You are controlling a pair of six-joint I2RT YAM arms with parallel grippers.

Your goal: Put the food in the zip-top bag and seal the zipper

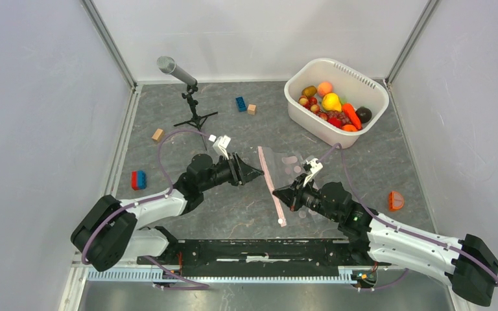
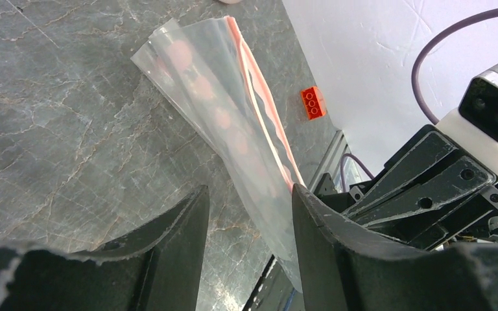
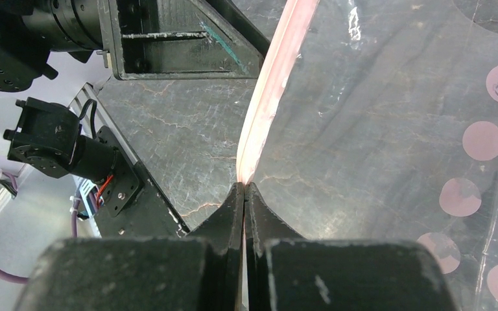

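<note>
The zip-top bag (image 1: 292, 178) is clear with pale dots and sits mid-table, partly raised; in the left wrist view the zip-top bag (image 2: 220, 110) stands up on edge. Its pink zipper (image 1: 271, 184) runs along the left side. My right gripper (image 1: 277, 192) is shut on the zipper (image 3: 272, 97), pinching the strip at the fingertips (image 3: 233, 201). My left gripper (image 1: 258, 172) faces the strip from the left. Its jaws are apart, and the bag's edge hangs just inside one finger (image 2: 311, 220). The food (image 1: 332, 107) lies in the white basin.
The white basin (image 1: 311, 70) stands at the back right. A microphone on a tripod (image 1: 180, 72) stands back left. Blue (image 1: 240, 103) and wooden (image 1: 251, 109) blocks, another wooden block (image 1: 157, 135), a red-blue block (image 1: 138, 179) and an orange piece (image 1: 395, 201) lie scattered.
</note>
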